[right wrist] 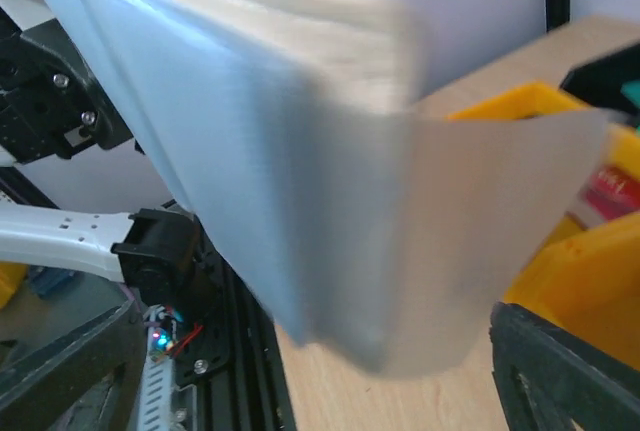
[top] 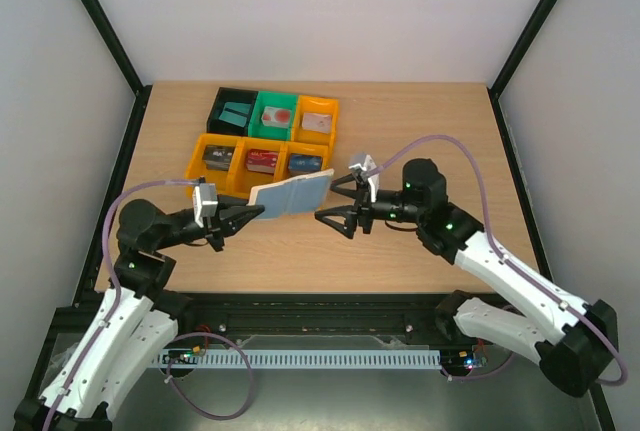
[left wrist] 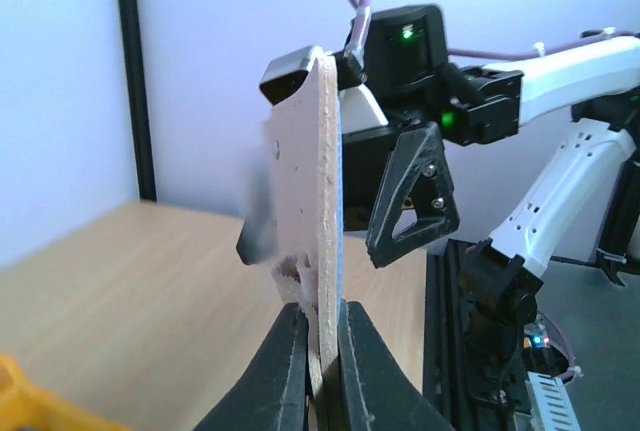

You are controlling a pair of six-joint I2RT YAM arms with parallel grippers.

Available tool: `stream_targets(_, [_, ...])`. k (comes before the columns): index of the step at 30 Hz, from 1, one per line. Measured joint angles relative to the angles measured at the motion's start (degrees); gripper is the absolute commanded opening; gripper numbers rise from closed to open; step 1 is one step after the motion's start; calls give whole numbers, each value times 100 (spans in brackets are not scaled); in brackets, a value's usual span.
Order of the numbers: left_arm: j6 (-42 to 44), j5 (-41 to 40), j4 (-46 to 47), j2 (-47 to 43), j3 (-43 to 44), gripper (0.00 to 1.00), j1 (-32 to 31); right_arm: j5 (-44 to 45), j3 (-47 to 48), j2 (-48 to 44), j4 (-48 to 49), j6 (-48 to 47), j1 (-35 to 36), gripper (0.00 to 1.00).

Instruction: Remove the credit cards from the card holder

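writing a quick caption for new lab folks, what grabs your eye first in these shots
The tan card holder is spread open like a book at the centre, its left flap pinched in the shut left gripper. The right gripper hangs wide open just to its right. Behind them, a cluster of orange, green and black bins holds small flat items.

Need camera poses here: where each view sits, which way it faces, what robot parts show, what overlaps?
Top external: above and behind the robot, looking down on the table; left arm, right arm, left tool shut on the card holder, right tool open near it.
Left wrist: faces toward the right arm; own fingers pinch the holder's edge.
Right wrist: faces the left arm; blurred holder fills view, own fingers lower left and lower right.
Shared: all three show the holder; wrist views show the opposite arm.
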Motion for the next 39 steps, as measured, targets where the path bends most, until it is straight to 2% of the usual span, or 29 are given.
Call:
stream_targets(8, [232, 275, 629, -48, 170, 2, -9, 0, 116, -640, -247, -750, -55, 95])
stream_targets(15, [79, 293, 866, -31, 243, 2, -9, 46, 289, -557, -315, -1084, -55, 95])
stream_targets(27, [-111, 291, 1056, -11, 267, 2, -9, 199, 638, -570, -1169, -1858, -55, 93])
stream_targets(34, [-118, 273, 1067, -11, 267, 2, -9, 155, 769, -455, -1215, -1801, -55, 92])
stream_targets(39, [-275, 155, 1185, 11, 260, 2, -68, -308, 765, -181, -566, -1213, -55, 92])
